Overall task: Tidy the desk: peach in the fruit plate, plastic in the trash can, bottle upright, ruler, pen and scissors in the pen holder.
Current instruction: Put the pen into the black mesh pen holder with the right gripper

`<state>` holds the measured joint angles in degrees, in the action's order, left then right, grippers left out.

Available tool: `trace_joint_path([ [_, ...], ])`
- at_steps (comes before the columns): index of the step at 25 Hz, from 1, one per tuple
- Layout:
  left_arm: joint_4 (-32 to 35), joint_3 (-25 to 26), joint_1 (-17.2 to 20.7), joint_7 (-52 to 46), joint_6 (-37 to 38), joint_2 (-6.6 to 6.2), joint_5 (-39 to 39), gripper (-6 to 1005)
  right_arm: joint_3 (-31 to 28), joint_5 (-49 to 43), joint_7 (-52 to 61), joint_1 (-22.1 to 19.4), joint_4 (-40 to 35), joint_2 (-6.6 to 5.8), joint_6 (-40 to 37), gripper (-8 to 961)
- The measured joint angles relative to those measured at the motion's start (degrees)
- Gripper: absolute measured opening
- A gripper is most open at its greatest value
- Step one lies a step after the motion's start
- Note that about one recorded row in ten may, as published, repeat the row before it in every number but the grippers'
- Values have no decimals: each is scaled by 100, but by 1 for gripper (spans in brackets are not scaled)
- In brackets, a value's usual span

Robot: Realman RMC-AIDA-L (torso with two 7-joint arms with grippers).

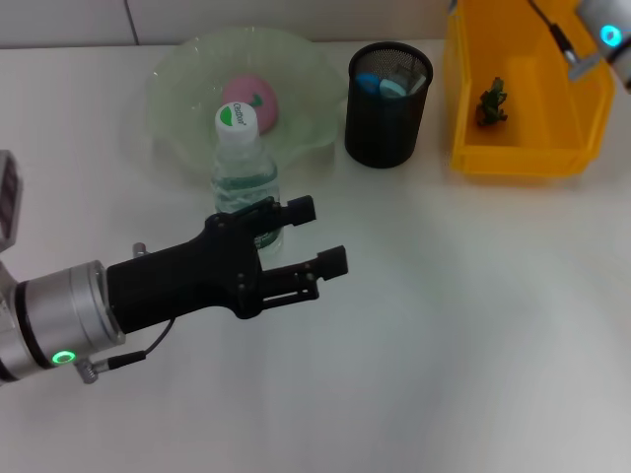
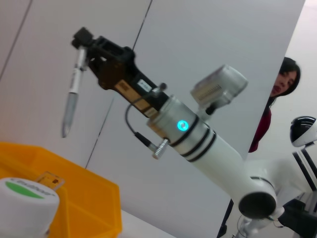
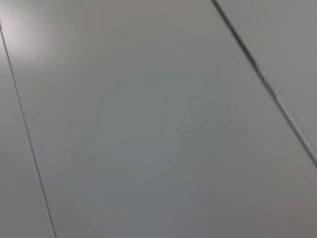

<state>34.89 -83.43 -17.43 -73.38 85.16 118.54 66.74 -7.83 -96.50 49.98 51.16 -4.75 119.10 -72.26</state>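
Pen [image 2: 72, 89]: clamped in right tool [image 2: 82, 43], raised above the yellow bin [image 2: 74, 198]; long axis near vertical, tip down. Left tool [image 1: 314, 244]: spread wide, beside upright bottle [image 1: 242, 163] on counter [image 1: 444, 315].

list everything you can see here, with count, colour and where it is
peach: 1, pink, in the fruit plate
fruit plate: 1, pale green glass, far left of the table
bottle: 1, clear with white cap and green label, upright in front of the plate
pen holder: 1, black mesh, right of the plate, holds blue-handled items
trash can: 1, yellow bin, far right, small dark green scrap inside
pen: 1, grey and black, hanging from the right gripper
table: 1, white
person: 1, dark hair, seen in the left wrist view behind the robot
left gripper: black, open, beside the bottle
right gripper: black, raised, shut on the pen
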Motion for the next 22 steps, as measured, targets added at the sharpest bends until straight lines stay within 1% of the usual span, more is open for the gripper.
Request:
trace_joint_path([
  [1,-327,276,-41,307,231,-15,7,840,7,-3,-3,78,14,0,148,127],
  [5,-353,297,-13,449,222,-23,16,840,102,-50,74,361,40,0,766,139],
  [8,-423,329,6,597,202,-24,27,840,370,-57,284,495,27,0,1050,148],
  [14,-570,437,-12,795,216,-24,52,840,872,-39,770,533,-153,-6,1102,166],
  [18,-591,438,-17,965,211,-13,54,840,888,-18,751,455,-165,5,924,178],
  [22,-619,441,-18,1092,207,-6,48,840,860,86,465,386,-95,29,810,190],
])
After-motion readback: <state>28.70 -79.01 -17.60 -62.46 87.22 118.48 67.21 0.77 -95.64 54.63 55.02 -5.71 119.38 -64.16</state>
